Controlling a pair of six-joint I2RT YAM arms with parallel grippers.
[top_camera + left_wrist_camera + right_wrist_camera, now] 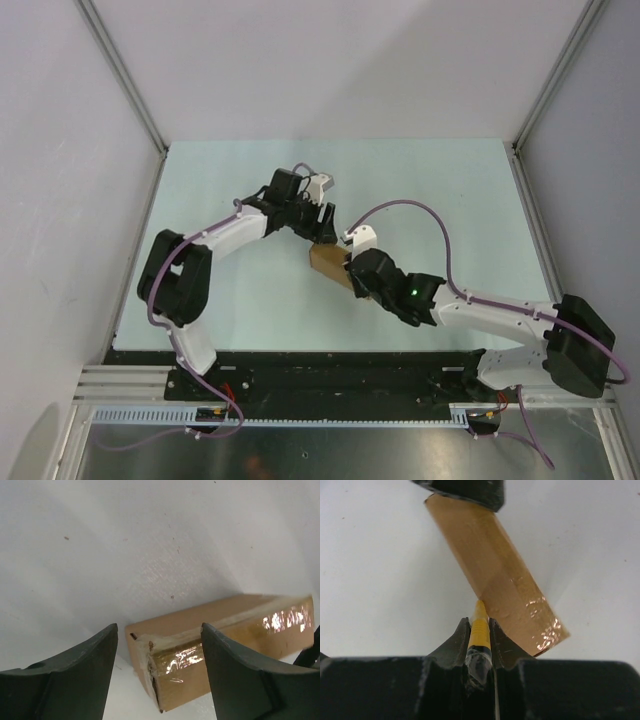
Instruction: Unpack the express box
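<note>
The express box (328, 262) is a plain brown carton sealed with glossy tape, lying flat at the table's middle. It also shows in the left wrist view (215, 625) and the right wrist view (485, 555). My left gripper (322, 228) is open, its fingers (75, 675) straddling the box's far end without closing on it. My right gripper (352, 264) is shut on a yellow-and-black pointed tool (480, 625). The tool's tip touches the box's taped long edge. The yellow-green tube is out of view.
The pale green table (450, 200) is enclosed by white walls with metal posts at the back corners (160, 150). Both arms reach over the middle, cables looping above them. A black rail (330, 365) runs along the near edge.
</note>
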